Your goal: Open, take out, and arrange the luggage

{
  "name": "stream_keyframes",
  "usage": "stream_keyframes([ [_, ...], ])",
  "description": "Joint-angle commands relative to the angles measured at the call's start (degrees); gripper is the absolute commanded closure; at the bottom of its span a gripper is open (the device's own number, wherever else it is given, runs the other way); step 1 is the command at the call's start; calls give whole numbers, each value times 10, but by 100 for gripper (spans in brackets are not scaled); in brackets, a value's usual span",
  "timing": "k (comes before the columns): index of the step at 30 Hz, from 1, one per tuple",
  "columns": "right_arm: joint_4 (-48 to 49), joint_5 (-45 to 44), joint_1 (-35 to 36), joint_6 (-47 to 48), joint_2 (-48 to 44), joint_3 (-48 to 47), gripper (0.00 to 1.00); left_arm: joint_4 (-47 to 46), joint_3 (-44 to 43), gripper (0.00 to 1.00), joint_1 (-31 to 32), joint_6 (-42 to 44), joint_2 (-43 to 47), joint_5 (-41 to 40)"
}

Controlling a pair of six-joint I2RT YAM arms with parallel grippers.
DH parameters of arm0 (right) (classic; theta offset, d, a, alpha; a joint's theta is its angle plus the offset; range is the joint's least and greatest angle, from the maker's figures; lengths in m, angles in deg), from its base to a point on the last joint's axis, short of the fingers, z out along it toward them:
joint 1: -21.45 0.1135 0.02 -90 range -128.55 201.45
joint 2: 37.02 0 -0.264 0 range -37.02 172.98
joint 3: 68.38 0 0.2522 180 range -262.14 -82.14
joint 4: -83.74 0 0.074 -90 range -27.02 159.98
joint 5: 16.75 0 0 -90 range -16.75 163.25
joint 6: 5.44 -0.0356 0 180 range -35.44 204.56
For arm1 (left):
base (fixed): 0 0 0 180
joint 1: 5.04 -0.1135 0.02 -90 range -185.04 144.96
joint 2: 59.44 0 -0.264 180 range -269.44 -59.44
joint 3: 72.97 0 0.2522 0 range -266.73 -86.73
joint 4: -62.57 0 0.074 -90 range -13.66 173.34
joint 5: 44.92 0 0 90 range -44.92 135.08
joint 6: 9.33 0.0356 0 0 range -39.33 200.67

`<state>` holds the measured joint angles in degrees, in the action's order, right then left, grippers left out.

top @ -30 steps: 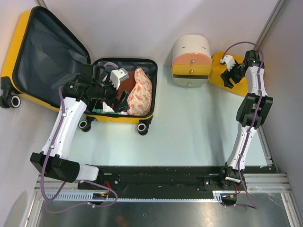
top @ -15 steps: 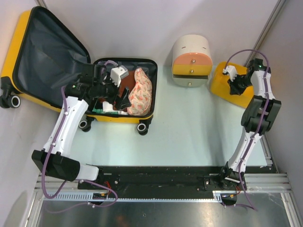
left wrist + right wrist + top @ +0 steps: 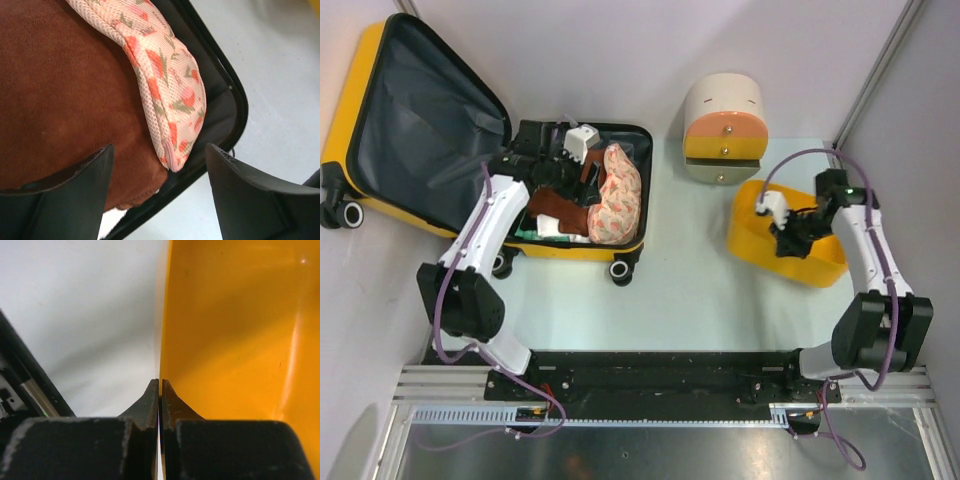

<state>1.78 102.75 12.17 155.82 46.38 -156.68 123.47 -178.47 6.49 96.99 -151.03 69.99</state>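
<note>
The yellow luggage (image 3: 340, 130) lies open at the back left, its dark lid (image 3: 420, 110) leaning away. The base holds a floral mesh pouch (image 3: 616, 195), a brown cloth (image 3: 555, 205) and smaller items. My left gripper (image 3: 578, 172) hovers over these contents. In the left wrist view my left gripper (image 3: 159, 165) stands open, with the end of the pouch (image 3: 170, 75) and the brown cloth (image 3: 65, 90) seen between its fingers, neither of them held. My right gripper (image 3: 790, 240) is shut on the wall of a plain yellow bin (image 3: 750, 225). The right wrist view shows the gripper (image 3: 160, 382) pinching the bin's (image 3: 240, 330) edge.
A cream-and-orange drawer cabinet (image 3: 723, 130) stands at the back, right of the luggage and just behind the bin. Grey walls close in the left and right sides. The luggage's wheels (image 3: 622, 270) stick out toward the near side.
My right gripper closed on the yellow bin and dragged it from the back right corner toward the near left. My left gripper moved right and back over the suitcase contents toward the pouch.
</note>
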Motion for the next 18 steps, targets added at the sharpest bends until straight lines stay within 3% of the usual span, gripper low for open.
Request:
stream_keyframes([
  [1, 61, 29, 124, -78, -61, 45, 100, -27, -47, 25, -3, -24, -38, -2],
  [8, 141, -15, 288, -183, -62, 84, 100, -38, -52, 34, 2, -46, -82, 23],
  [14, 191, -62, 354, -219, -54, 108, 99, -54, -31, 44, 13, -52, -90, 28],
  [18, 217, -75, 376, -255, -47, 108, 68, -64, -25, 52, 24, -52, -90, 30],
])
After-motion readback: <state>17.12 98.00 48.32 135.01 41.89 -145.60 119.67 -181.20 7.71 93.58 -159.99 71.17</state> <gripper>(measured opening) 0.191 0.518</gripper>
